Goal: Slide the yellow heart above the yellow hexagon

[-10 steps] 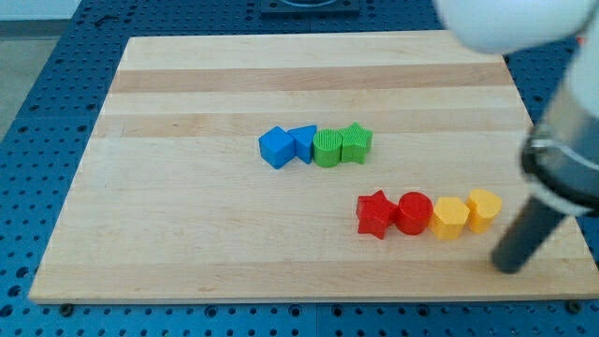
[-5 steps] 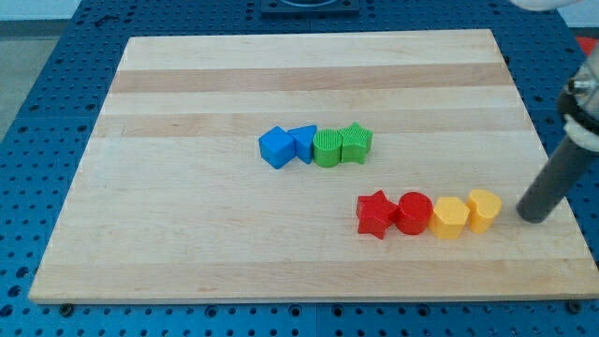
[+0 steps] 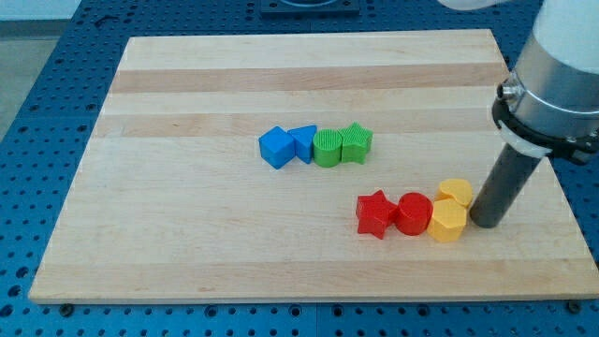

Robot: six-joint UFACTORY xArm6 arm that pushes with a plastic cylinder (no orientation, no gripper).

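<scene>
The yellow heart (image 3: 456,192) sits at the upper right corner of the yellow hexagon (image 3: 448,220), touching it, at the board's lower right. My tip (image 3: 487,223) stands just right of both, close against the hexagon's right side and below-right of the heart. The dark rod rises from it up to the right.
A red cylinder (image 3: 414,212) and a red star (image 3: 375,213) continue the row left of the hexagon. Near the middle stand a blue cube (image 3: 276,147), blue triangle (image 3: 303,141), green cylinder and green star (image 3: 357,142). The board's right edge (image 3: 552,178) is close.
My tip swung from lower right out to the right, then came left. The yellow heart moved left and up, from right of the hexagon to its upper right corner.
</scene>
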